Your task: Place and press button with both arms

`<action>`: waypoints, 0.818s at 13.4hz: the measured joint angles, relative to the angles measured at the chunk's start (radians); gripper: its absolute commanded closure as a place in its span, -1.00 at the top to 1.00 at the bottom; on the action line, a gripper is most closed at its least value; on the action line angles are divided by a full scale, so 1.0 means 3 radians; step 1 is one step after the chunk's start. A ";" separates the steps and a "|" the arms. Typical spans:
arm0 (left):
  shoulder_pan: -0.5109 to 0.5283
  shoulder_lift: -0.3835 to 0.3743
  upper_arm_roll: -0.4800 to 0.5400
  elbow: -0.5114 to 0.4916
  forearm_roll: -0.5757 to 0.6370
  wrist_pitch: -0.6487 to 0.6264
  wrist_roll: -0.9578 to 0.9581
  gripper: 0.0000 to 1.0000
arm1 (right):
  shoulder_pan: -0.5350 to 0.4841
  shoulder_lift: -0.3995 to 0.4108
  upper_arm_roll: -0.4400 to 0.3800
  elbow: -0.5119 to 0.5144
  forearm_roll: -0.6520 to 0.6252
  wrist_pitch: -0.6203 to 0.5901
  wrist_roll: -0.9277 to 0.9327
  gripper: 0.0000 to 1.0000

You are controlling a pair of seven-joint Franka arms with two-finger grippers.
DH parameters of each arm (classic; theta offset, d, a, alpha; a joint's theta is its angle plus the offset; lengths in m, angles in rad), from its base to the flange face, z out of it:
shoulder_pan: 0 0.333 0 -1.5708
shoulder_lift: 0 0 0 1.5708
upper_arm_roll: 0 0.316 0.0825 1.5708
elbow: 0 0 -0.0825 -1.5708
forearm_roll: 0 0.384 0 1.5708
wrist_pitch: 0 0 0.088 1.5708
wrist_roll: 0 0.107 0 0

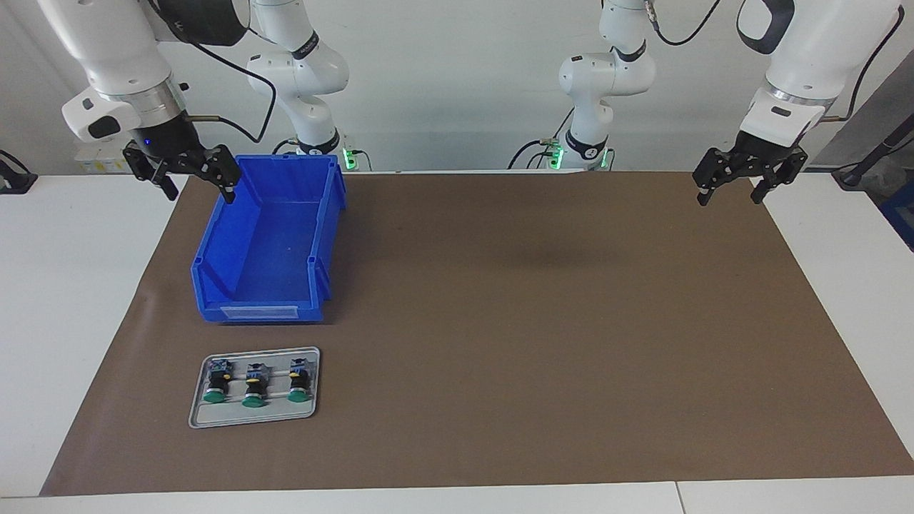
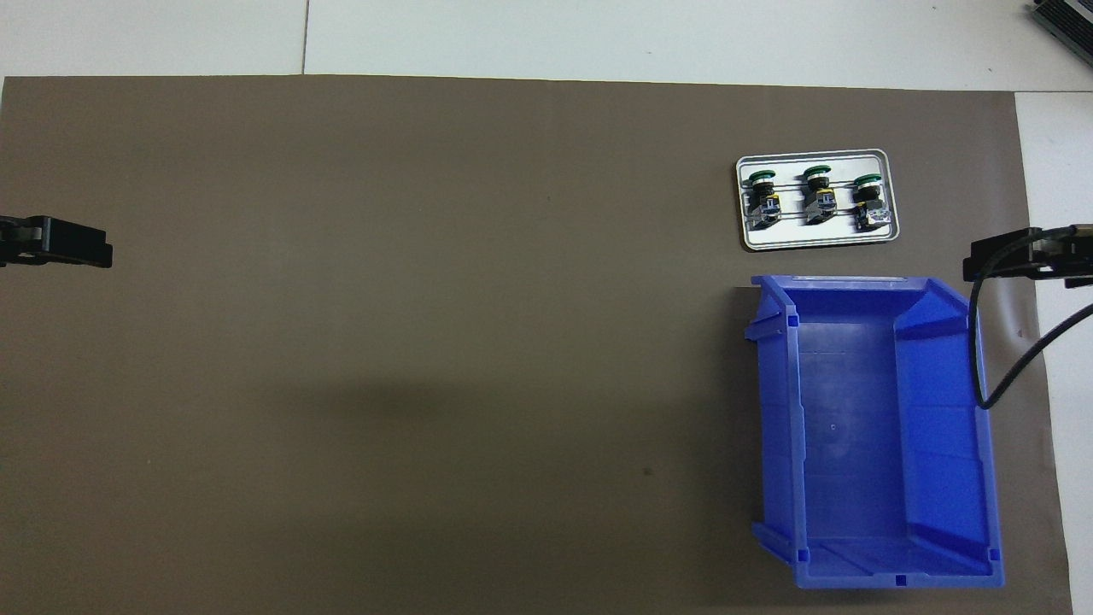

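Note:
Three buttons lie on their sides on a small grey tray (image 1: 214, 417) (image 2: 811, 241), green caps pointing away from the robots: one (image 1: 216, 384) (image 2: 869, 203), one (image 1: 253, 386) (image 2: 817, 196) and one (image 1: 299, 383) (image 2: 762, 196). The tray sits toward the right arm's end of the table. My right gripper (image 1: 200, 189) (image 2: 1016, 256) is open and empty, raised over the edge of the blue bin. My left gripper (image 1: 730, 196) (image 2: 60, 243) is open and empty, raised over the mat's edge at the left arm's end.
An empty blue bin (image 1: 260, 310) (image 2: 939, 410) stands on the brown mat (image 1: 535, 321), nearer to the robots than the tray. White tabletop (image 1: 64, 285) surrounds the mat. A black cable (image 2: 982, 342) hangs from the right arm over the bin.

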 measured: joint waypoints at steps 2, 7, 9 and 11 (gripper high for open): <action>0.0000 0.0000 0.0000 0.0000 0.0000 0.0000 0.0000 1.00 | 0.0003 -0.0002 0.0001 -0.0001 0.0000 0.0000 0.0000 1.00; 0.0000 0.0000 -0.0005 0.0000 0.0000 -0.0001 0.0000 1.00 | 0.0006 -0.0016 0.0002 -0.0009 0.0000 -0.0002 0.0000 1.00; 0.0000 0.0000 0.0004 0.0000 0.0000 -0.0004 0.0000 1.00 | 0.0006 -0.0019 0.0002 -0.0015 0.0000 -0.0002 0.0000 1.00; 0.0003 0.0000 0.0026 0.0000 0.0000 -0.0007 0.0000 1.00 | 0.0006 -0.0020 0.0002 -0.0019 0.0000 -0.0001 0.0000 1.00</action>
